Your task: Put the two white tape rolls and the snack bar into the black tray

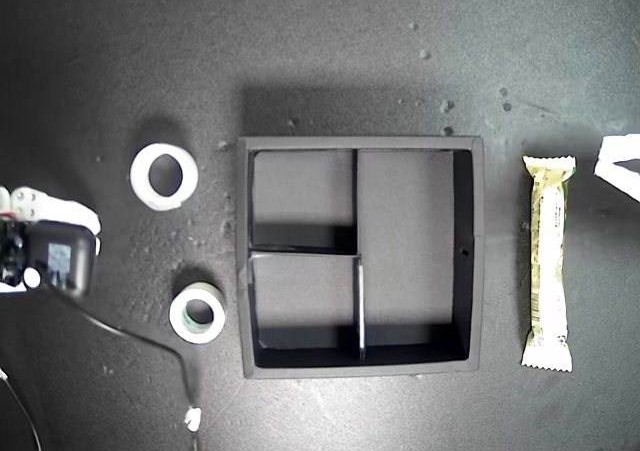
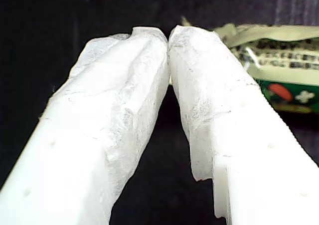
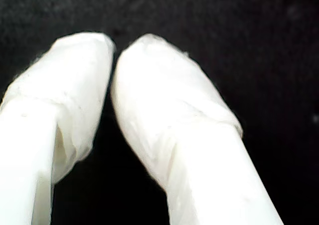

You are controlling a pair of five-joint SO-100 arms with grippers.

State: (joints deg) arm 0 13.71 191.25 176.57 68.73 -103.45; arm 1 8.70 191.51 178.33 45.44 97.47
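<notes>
Exterior view shows the tray mid tabletop, all three compartments empty, so none of the task looks done yet. Both rolls lie flat toward the exterior view's left of it: the big roll further up, the small roll with its greenish core nearer the tray's lower corner, each apart from the wall. At the exterior view's right the bar lies lengthwise, pale side up, just beside the tray but not touching. Our first tool has its padded tips pressed together on nothing, and its wrist view catches the printed wrapper close beyond them, so we judge this arm sits by the bar, probably the white part at the exterior view's right edge. Our second tool is likewise closed and empty over bare tabletop; we judge it belongs to the arm at the exterior view's left, handy to the rolls
</notes>
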